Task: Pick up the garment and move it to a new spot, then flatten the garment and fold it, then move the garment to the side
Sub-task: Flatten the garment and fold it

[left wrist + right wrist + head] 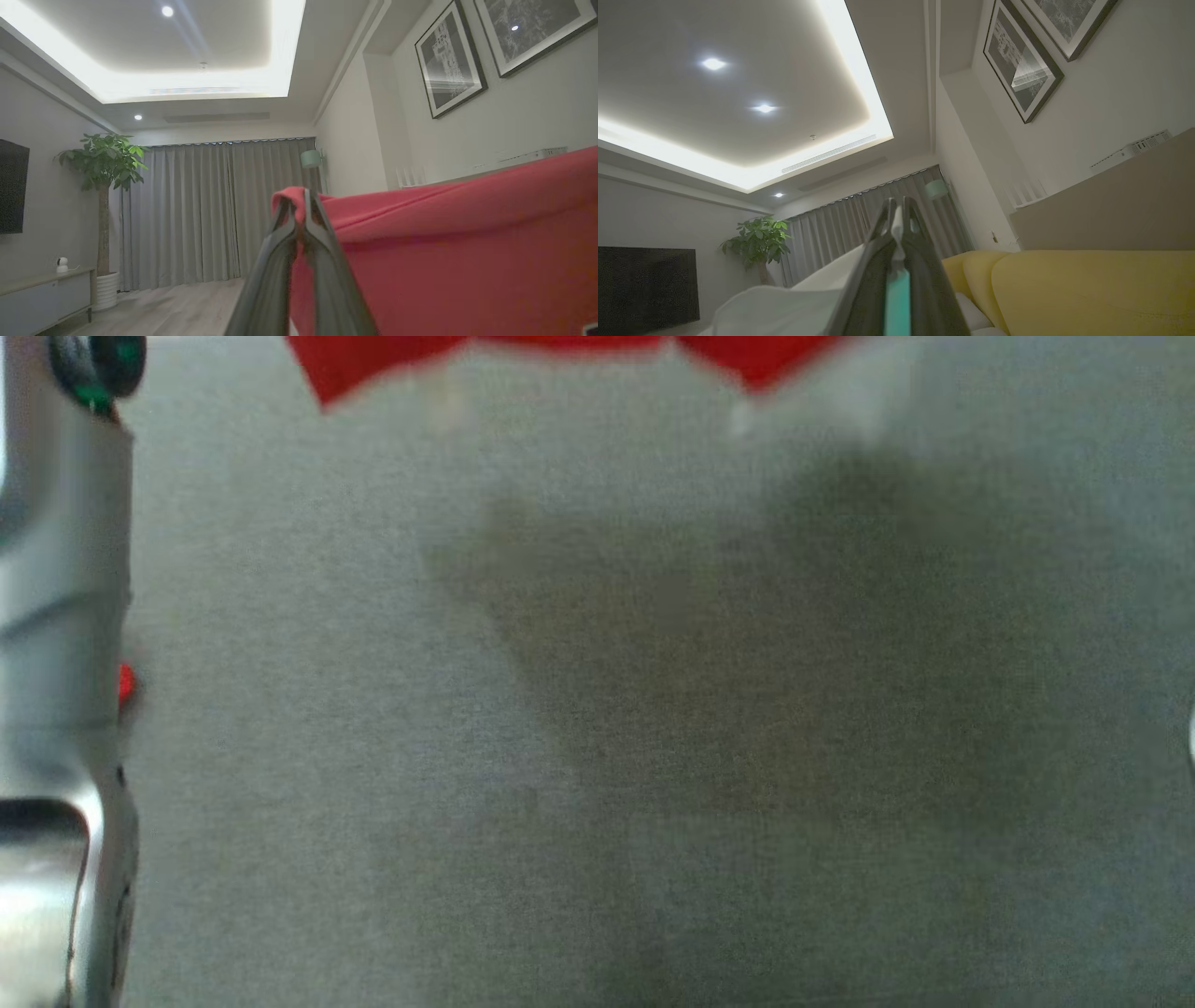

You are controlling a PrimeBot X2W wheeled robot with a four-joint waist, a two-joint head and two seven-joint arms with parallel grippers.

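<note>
Garment: red cloth point(467, 242), raised off the surface. One folded edge is pinched at the tips of the left gripper point(299, 204). From there it spreads to the right of the fingers as a broad sheet, its top edge drawn fairly straight.
Left hand: the fingers are pressed together on that fold, and a small hump of red pokes out above the tips.
What the views add: the left wrist view gives the grip itself. The head view gives the garment's lower edge as blurred red points along the top of the picture, hanging over the grey surface point(653, 709), which carries a wide soft shadow.
Left forearm point(65, 616): pale and blurred, running down the left edge of the head view.
Right hand: the right gripper point(896, 205) has its fingers closed tip to tip, aimed up toward the ceiling. A thin pale sliver sits between the tips. It is whitish cloth, but I cannot tell whether it belongs to the garment.
Beside the right fingers: a pale cloth point(775, 308) lies low on their left, and the yellow sofa point(1087, 289) low on their right.
Beyond the left fingers: grey curtains point(210, 210) are straight ahead, a potted plant point(105, 161) to their left, and framed pictures point(451, 60) high on the wall to their right.
</note>
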